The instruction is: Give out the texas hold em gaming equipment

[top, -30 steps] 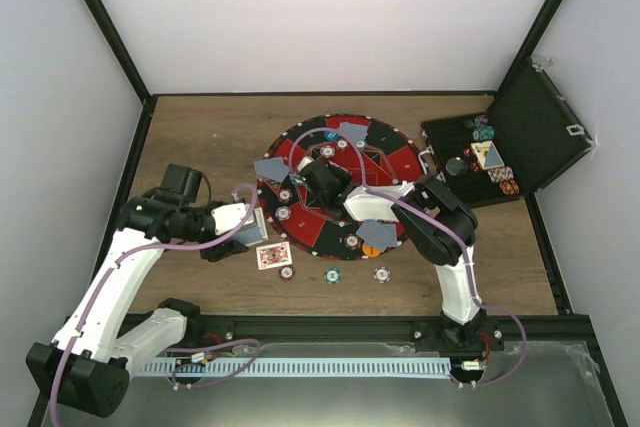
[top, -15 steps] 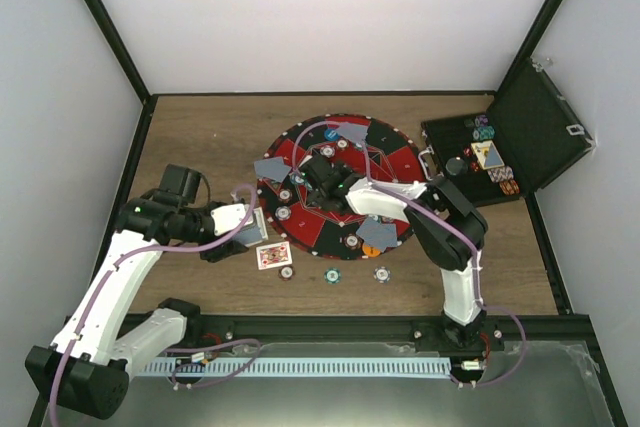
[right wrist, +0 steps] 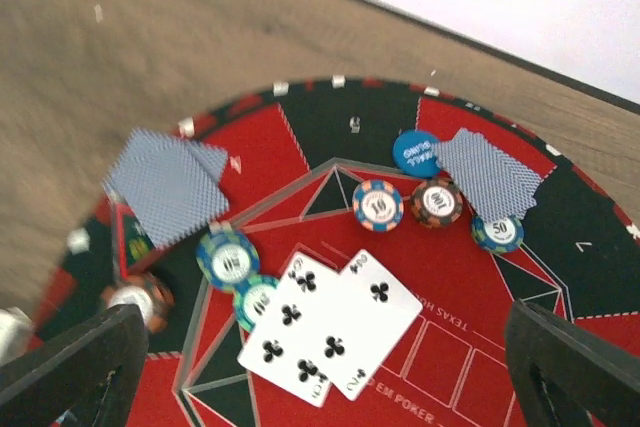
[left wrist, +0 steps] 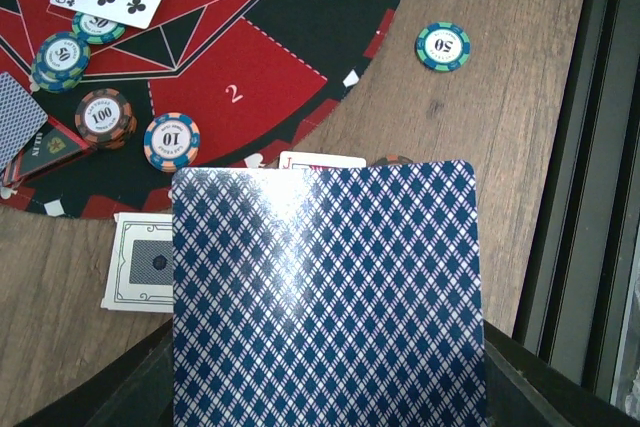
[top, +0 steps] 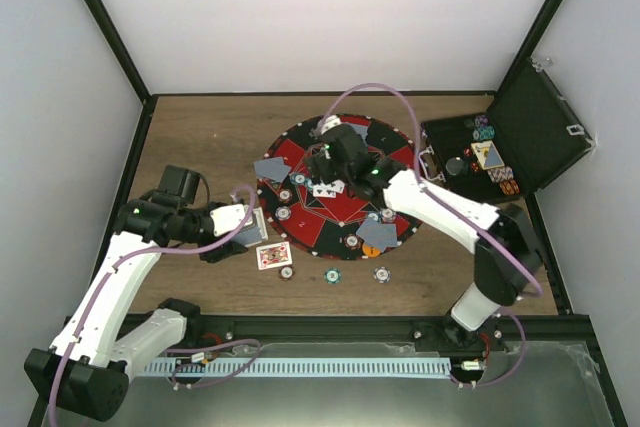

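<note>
While dealing onto the mat (top: 398, 161), holding right gripper (top: 335, 157) wide open, empty, above face-up cards (right wrist: 330, 332) at centre; clamping blue-backed card (left wrist: 325, 297) in left gripper (top: 235, 222) (near-left of mat); advising flat, square placement.

Right gripper (right wrist: 320, 372) opened its jaws, leaving two face-up cards (right wrist: 330, 327) on the mat (right wrist: 290, 147)

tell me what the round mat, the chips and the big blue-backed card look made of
Round mat: likely felt or printed fabric, matte, no glare.
Chips: probably moulded plastic or clay composite, with printed paper-like centre labels.
Blue-backed card: coated card stock or plastic, glossy; a pale sheen streaks its back.
</note>
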You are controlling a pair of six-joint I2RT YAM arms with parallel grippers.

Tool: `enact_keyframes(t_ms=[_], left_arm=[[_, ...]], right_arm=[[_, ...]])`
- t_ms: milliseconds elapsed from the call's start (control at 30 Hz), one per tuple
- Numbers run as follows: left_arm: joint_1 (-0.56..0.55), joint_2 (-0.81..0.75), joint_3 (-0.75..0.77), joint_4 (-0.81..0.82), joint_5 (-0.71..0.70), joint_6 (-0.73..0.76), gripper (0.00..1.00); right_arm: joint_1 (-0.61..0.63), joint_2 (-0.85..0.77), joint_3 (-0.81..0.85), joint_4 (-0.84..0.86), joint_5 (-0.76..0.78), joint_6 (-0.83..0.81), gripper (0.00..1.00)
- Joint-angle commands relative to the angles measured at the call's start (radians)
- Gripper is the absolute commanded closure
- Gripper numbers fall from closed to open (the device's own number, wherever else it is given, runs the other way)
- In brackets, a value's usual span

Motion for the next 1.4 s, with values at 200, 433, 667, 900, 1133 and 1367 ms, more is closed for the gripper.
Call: enact_keyframes(t_ms=[200, 433, 667, 900, 1133, 1367], left_arm=[[0.001, -0.004, 0.035, -0.004, 0.042, -0.010, 0.96], [0.001, 0.000, 0.044, -0.001, 0.045, -0.016, 0.96], [0.001, -0.005, 0.045, -0.003, 0.042, -0.020, 0.96], [0.001, -0.006, 0.047, -0.002, 0.048, -0.022, 0.96], [0.001, -0.016, 0.052, -0.009, 0.057, -0.016, 0.96], [0.001, -0.017, 0.049, -0.012, 0.063, -0.011, 0.96]], right_arm=[[-0.125, -0.285, -0.130, 0.068, -0.272, 0.374, 0.00], [-0.125, -0.205, -0.128, 0.021, -0.602, 0.516, 0.00], [-0.044, -0.156, -0.137, 0.057, -0.738, 0.596, 0.00], [0.009, -0.101, -0.142, 0.111, -0.818, 0.678, 0.00], [0.028, -0.040, -0.132, 0.187, -0.925, 0.751, 0.00], [0.049, 0.001, -0.145, 0.306, -1.027, 0.805, 0.00]])
